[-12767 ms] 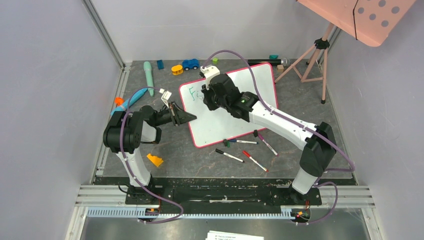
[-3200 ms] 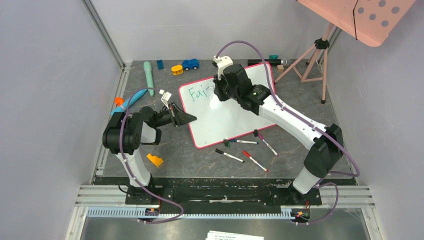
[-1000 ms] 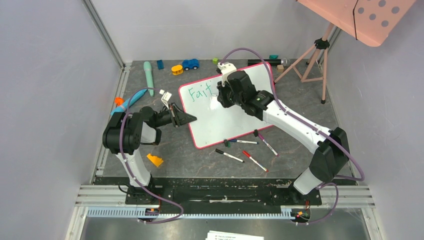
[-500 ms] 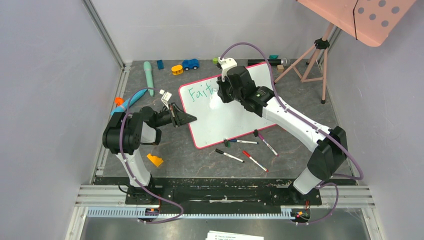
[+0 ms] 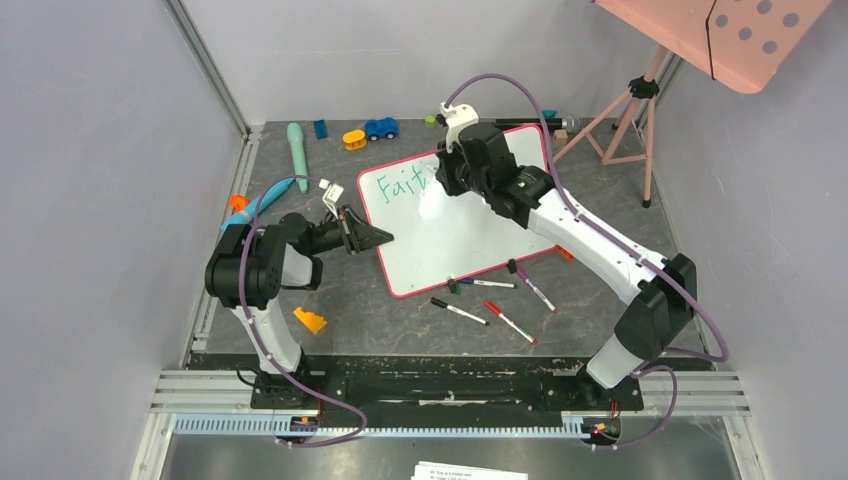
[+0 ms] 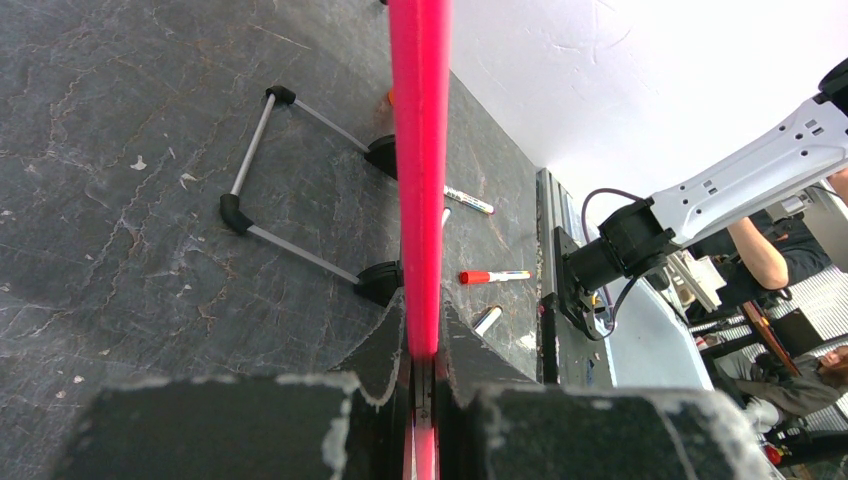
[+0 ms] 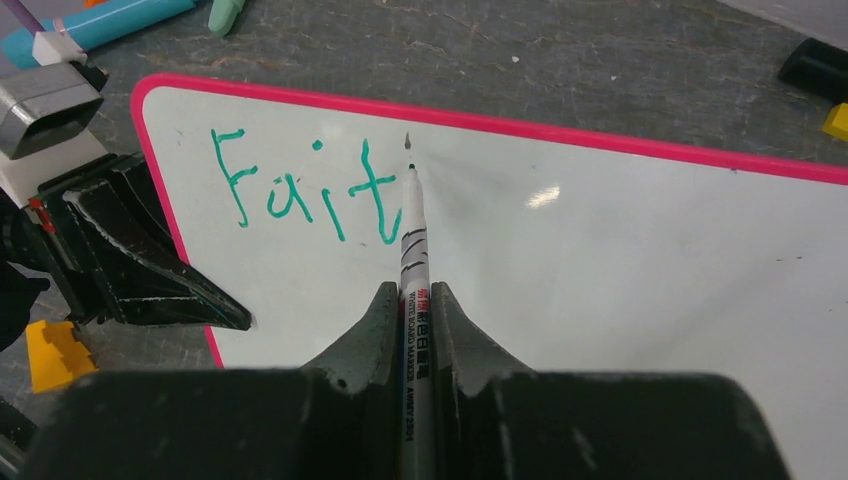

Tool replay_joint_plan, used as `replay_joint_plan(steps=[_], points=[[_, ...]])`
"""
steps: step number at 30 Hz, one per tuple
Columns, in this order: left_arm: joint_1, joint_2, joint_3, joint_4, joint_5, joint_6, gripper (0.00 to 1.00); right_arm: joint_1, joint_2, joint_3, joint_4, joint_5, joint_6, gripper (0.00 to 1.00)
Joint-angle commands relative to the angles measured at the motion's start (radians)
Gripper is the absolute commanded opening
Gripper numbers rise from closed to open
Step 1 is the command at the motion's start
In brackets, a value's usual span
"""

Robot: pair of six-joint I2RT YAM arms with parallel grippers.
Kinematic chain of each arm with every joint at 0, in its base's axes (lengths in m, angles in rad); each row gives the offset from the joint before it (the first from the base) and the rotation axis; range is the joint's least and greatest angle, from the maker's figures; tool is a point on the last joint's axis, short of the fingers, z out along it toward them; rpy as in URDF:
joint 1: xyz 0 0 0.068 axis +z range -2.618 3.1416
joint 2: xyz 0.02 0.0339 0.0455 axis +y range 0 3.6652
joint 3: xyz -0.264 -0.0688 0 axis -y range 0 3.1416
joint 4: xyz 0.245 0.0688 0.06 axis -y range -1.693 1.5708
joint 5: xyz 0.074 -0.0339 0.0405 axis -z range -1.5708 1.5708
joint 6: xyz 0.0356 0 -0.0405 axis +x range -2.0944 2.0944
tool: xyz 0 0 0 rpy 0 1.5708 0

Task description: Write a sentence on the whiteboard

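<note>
whiteboard (image 5: pixel 470 235): lies skewed across the middle of the top view on the dark table (image 5: pixel 600 210), pink-red rim all round.
sentence (image 7: pixel 300 195): one green line reading "Fait" in the board's upper left corner (no more letters show), also seen in the top view (image 5: pixel 400 186).
left gripper (image 5: pixel 378 236): centre left of the top view, pinched on the board's left rim; in its wrist view (image 6: pixel 421 345) the pink edge (image 6: pixel 420 150) runs straight up out of the closed fingers.
right gripper (image 7: pixel 412 295): over the upper middle of the board, clamped tight on a marker (image 7: pixel 412 250).
marker tip: points at the white surface just right of the last "t"; whether it touches cannot be told.
loose markers (image 5: pixel 459 311): four lie on the table just below the board's lower edge.
blue toy car (image 5: pixel 380 128): upper centre, beyond the board.
pink dotted panel (image 5: pixel 740 35): upper right corner, on a tripod.
</note>
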Motion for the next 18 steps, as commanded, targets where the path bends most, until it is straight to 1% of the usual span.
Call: replay_joint_plan(steps=[1,18], points=[[-0.022,-0.021,-0.011,0.062,0.098,0.061,0.02,-0.005,0.002,0.065,0.017,-0.006,-0.011,0.00],[-0.022,-0.021,-0.011,0.062,0.098,0.060,0.02,-0.018,0.054,0.080,0.025,-0.019,-0.006,0.00]])
